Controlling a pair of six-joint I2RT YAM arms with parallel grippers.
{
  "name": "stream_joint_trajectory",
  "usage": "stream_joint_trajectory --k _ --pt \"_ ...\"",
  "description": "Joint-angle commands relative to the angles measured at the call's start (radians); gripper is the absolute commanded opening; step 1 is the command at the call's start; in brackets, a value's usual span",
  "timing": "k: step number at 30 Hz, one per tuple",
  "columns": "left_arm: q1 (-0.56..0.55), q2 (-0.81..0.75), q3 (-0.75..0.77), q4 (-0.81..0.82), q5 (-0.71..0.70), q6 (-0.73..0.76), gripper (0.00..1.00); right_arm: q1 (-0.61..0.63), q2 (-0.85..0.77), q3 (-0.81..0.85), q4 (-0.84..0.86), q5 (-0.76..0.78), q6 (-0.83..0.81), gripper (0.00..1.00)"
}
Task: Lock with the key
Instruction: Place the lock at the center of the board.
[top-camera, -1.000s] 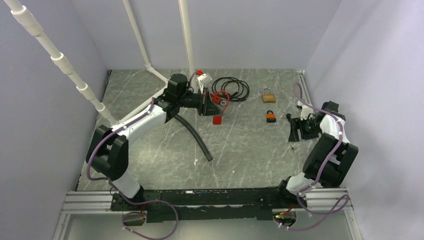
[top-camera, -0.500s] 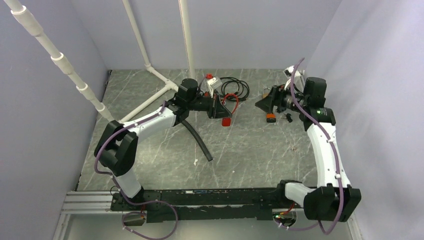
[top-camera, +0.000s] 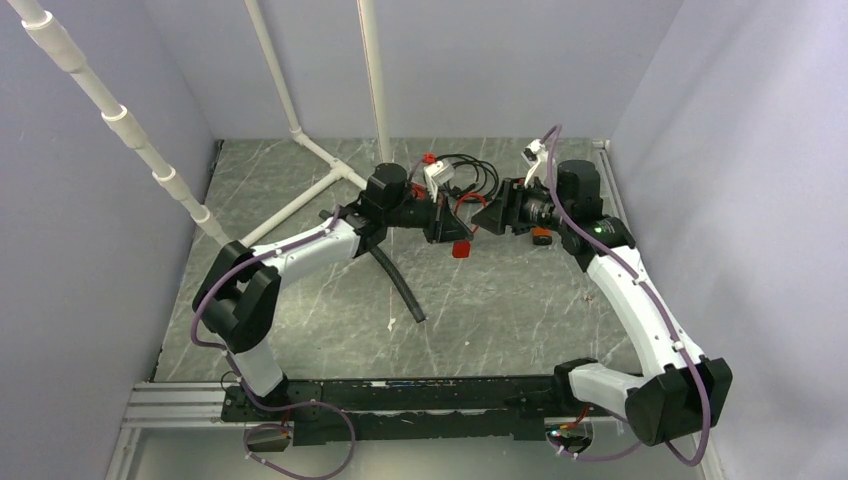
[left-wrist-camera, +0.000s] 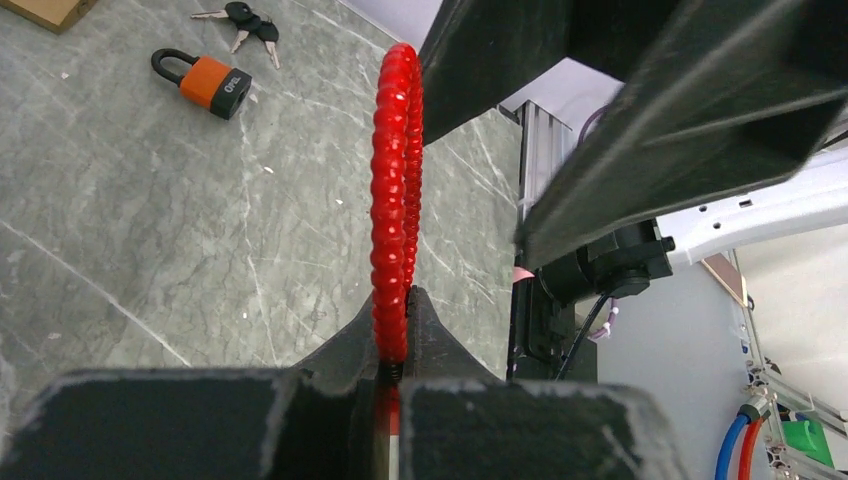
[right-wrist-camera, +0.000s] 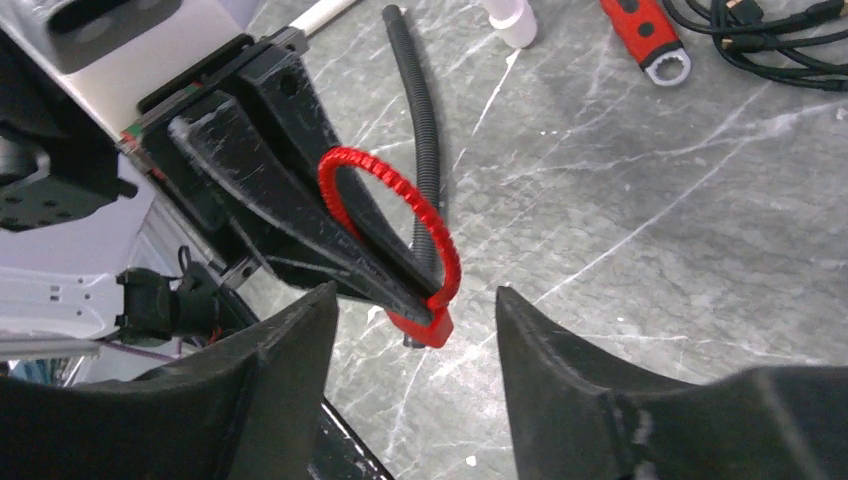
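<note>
Our left gripper (left-wrist-camera: 395, 345) clamps the red cable lock (left-wrist-camera: 392, 200) in mid-air toward 3 o'clock of table centre, so we want the right gripper (right-wrist-camera: 412, 310), spread wide and empty at its 3 o'clock, closing squarely on the lock's loop without twisting it.

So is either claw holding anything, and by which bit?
The left gripper pinches the red lock by its ribbed loop; the right gripper is open and holds nothing.

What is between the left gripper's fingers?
The ribbed loop of a red cable lock, pinched by the left gripper. The pinched stretch is hidden; no keyhole shows.
</note>
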Motion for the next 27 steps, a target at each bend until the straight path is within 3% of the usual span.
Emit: stream_joint_trajectory --k 1,5,10,12,14,16,18,22,27 --pt "-0.015 -0.002 0.048 0.03 -0.01 0.035 0.0 0.028 0.012 -0.008 0.044 0.139 0.028 0.56" --pt "-0.025 -0.005 0.051 0.023 -0.014 0.053 0.0 0.035 0.022 -0.012 0.044 0.191 0.034 0.4" --pt "-0.033 -0.004 0.061 0.009 -0.003 0.073 0.0 0.03 0.034 -0.01 0.023 0.227 0.034 0.04" --pt "-0.035 -0.005 0.067 -0.006 0.0 0.076 0.02 0.006 0.027 -0.01 0.009 0.211 0.021 0.0" --pt "-0.035 -0.009 0.075 -0.033 0.013 0.082 0.28 -0.012 0.021 0.004 -0.036 0.221 -0.018 0.0" --pt "-0.032 -0.021 0.081 -0.077 0.035 0.097 0.61 -0.052 0.019 0.018 -0.087 0.227 -0.051 0.0" --pt "-0.024 -0.044 0.07 -0.1 0.06 0.113 0.8 -0.11 0.017 0.025 -0.145 0.221 -0.102 0.0" --pt "0.012 -0.1 0.033 -0.155 0.109 0.13 0.99 -0.251 0.059 0.056 -0.338 0.24 -0.318 0.0" --pt "0.052 -0.145 -0.024 -0.233 0.094 0.189 1.0 -0.363 0.145 0.005 -0.471 0.343 -0.541 0.0"
